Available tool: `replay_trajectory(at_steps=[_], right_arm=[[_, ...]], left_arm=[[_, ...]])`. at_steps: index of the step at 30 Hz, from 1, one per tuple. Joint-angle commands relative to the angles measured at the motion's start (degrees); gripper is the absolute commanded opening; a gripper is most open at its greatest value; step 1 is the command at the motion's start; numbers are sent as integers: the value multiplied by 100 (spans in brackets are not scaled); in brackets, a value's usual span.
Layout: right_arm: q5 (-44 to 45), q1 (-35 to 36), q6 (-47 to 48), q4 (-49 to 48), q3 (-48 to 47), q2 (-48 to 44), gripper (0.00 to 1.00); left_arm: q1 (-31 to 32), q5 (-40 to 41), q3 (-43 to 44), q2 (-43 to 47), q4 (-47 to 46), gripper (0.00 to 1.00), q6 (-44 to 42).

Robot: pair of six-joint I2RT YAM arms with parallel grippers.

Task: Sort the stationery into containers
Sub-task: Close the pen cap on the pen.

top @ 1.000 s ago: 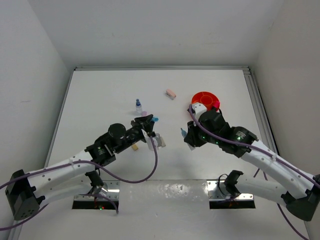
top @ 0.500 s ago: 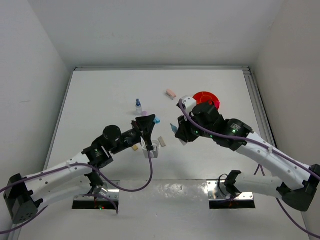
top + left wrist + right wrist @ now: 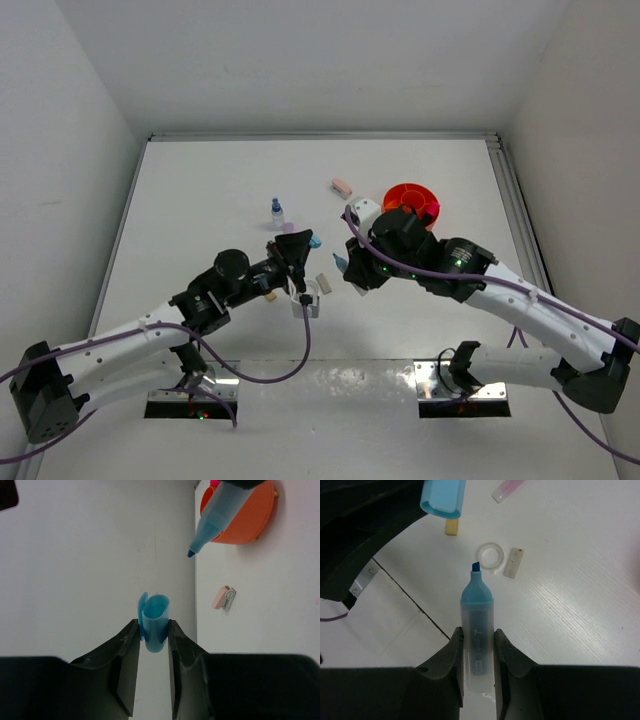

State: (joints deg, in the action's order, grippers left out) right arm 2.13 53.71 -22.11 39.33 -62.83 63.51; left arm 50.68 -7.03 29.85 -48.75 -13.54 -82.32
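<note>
Left hand [image 3: 152,630] is pinched almost closed on the light blue cap [image 3: 155,612], which is held above the table [image 3: 200,180] and sticks out past the fingertips. Can't tell whether its open end faces the pen. Loose on the table below the gap between the arms: tan block [image 3: 451,527], tape ring [image 3: 491,556], and beige eraser [image 3: 513,562] just beside the ring. Right hand [image 3: 478,632] has a narrow clamp on the barrel of the blue highlighter [image 3: 477,605], also above the table. The bare tip points toward the cap with a clear gap between them. In both wrist views the tip sits off the cap's axis, so they aren't lined up. Pink stapler [image 3: 342,187] is further back, and the orange tub [image 3: 412,200] is behind the right arm, well apart from the loose items. Looks like a recap before the highlighter goes in the tub. Risks: if they mate off-axis, the tip hits the cap rim, and the cap may pivot or pop out since only a short length is gripped. A push along the barrel could slide the smooth highlighter back through the fingers. A dropped cap would land among the ring and eraser and scatter them. A low bare tip would ink the table.
</note>
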Motion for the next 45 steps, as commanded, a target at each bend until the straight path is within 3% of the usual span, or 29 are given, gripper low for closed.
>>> replay_trajectory(at_steps=[1,45], right_arm=[[191,60,5,-22,-309,-49,0],[200,113,5,708,-1311,584,0]], left_arm=[[-49,-35,-84,-64,-61,0,-406],[4,149,-594,217,-422,0,-1682]])
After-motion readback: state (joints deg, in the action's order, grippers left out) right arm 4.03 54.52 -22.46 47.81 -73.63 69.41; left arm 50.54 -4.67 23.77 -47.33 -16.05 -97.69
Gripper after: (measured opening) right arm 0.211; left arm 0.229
